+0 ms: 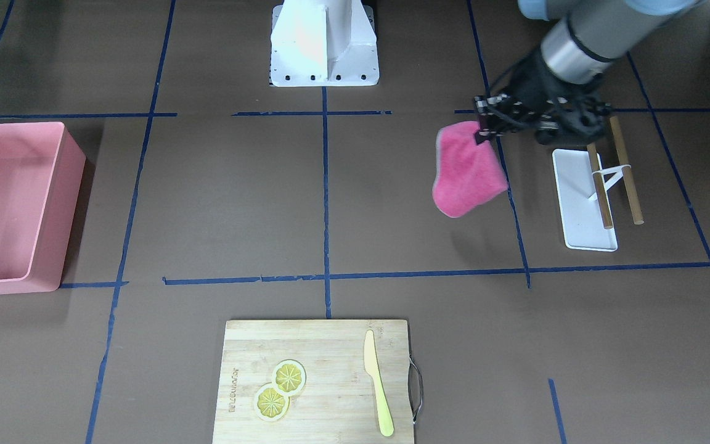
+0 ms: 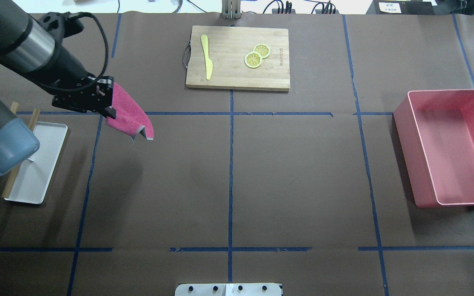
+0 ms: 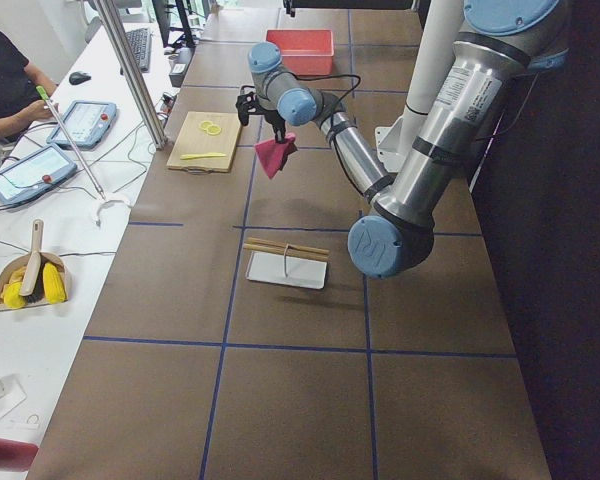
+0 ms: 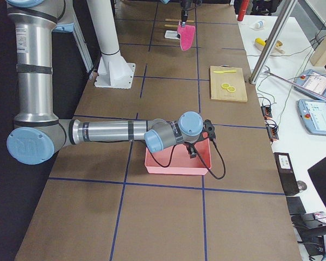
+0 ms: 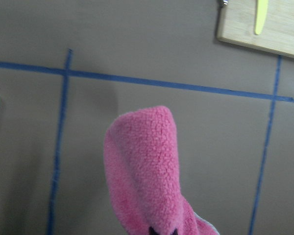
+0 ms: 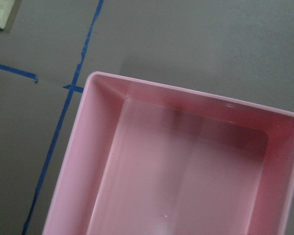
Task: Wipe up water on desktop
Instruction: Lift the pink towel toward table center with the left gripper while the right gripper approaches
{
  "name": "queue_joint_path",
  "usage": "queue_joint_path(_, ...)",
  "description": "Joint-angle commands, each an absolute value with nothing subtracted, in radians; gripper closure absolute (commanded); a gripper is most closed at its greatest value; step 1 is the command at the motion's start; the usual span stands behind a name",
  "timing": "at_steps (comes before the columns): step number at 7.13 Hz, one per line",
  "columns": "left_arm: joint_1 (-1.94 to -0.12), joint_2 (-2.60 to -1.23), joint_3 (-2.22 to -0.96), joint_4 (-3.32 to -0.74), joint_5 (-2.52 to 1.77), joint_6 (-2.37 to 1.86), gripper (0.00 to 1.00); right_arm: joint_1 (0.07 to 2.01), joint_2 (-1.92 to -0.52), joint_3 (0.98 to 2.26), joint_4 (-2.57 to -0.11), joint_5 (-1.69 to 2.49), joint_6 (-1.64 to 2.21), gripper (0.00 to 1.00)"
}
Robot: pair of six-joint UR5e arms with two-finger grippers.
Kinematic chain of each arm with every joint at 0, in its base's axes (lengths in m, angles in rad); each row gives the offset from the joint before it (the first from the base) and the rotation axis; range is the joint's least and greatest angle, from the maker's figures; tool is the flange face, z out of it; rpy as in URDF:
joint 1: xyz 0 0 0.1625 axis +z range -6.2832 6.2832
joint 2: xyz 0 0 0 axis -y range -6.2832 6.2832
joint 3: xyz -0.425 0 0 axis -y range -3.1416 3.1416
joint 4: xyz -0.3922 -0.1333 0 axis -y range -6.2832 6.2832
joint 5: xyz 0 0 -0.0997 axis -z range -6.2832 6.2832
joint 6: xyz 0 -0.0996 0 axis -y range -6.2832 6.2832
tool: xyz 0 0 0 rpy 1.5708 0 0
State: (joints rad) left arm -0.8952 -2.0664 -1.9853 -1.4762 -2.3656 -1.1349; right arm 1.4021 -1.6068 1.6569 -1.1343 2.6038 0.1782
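Clock directions are read in the overhead view, with 12 o'clock pointing away from the robot.

**1. Left pincer.** The left pincer is clamped on the upper edge of a pink cloth. The cloth hangs from the jaws toward 4 o'clock. In the left wrist view it droops in a loose fold.

**2. Handling of the cloth.** The cloth appears light, soft, limp and absorbent. It offers no stiffness, so an edge grip such as this one is probably adequate. It will likely have to be pressed flat to wipe well.

**3. Surface.** The surface lies directly below the left pincer and apart from it. The lower end of the cloth also hangs clear. The surface appears rigid, flat and matte, so it is not to be grasped and contact is made through the cloth only. The blue tape lines may catch a dragged edge. No water can be made out in any view, so the spot to wipe cannot be stated.

**4. Surroundings.**
- A white tray lies at 8 o'clock.
- A bamboo cutting board lies at 2 o'clock. It carries a yellow knife and lemon slices.
- A pink bin stands well apart at 3 o'clock.

**5. Right pincer.** The right pincer hangs over the pink bin. Its jaw state cannot be told.
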Motion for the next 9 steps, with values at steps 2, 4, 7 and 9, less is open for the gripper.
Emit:
queue_joint_path(2,-0.763,-2.221,-1.890,-1.498,-2.283,-1.306,1.00,1.240,-1.574,1.676,-0.864,2.536,0.481,0.00)
queue_joint_path(4,-0.761,-2.314,-1.768,-1.557,-2.267,-1.507,1.00,1.116,-1.502,1.773,-0.853,2.446,0.674,0.00)
queue_joint_path(7,-0.743,-2.413,-1.617,-1.670,-2.263,-1.799,1.00,0.890,-1.430,1.916,-0.856,2.144,0.790,0.01)
queue_joint_path(9,-0.698,-2.453,-1.611,-1.672,-2.229,-1.931,1.00,0.783,-1.353,1.933,-0.857,2.009,0.790,0.00)
